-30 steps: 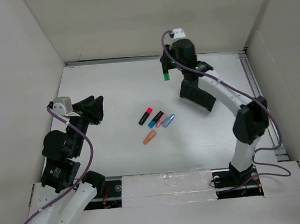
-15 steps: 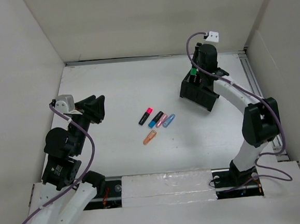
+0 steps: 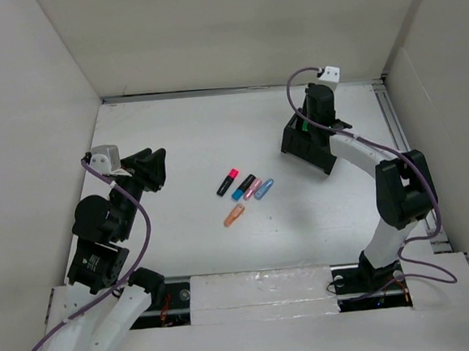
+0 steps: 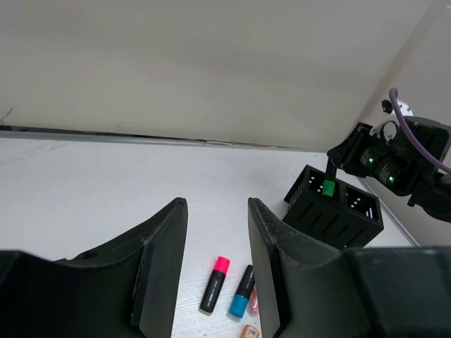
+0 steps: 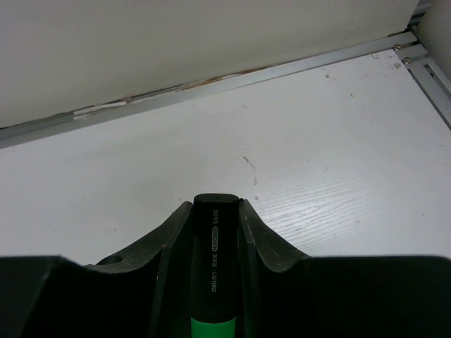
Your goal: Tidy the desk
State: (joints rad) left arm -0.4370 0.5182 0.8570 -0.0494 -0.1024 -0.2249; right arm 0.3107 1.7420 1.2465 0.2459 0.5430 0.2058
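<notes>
The white desk (image 3: pixel 174 131) carries five highlighters at its middle: a pink-capped black one (image 3: pixel 228 182), a blue-capped one (image 3: pixel 243 187), a pink one (image 3: pixel 253 189), a light-blue one (image 3: pixel 264 189) and an orange one (image 3: pixel 234 215). My right gripper (image 3: pixel 302 126) is shut on a green highlighter (image 5: pixel 215 267). It holds the highlighter upright, green end down, in the black compartmented box (image 3: pixel 307 147) at the back right. My left gripper (image 3: pixel 151 170) is open and empty, hovering left of the highlighters. In its wrist view the pink-capped one (image 4: pixel 215 284) lies between its fingers.
White wall panels close the left, back and right sides. A metal rail (image 3: pixel 397 130) runs along the right edge next to the box. The left wrist view shows the box (image 4: pixel 335 211) with the green highlighter (image 4: pixel 328 187) standing in it.
My right gripper has carried the green highlighter from left of the box to over it and lowered it into a compartment. The left arm has shifted only slightly.
</notes>
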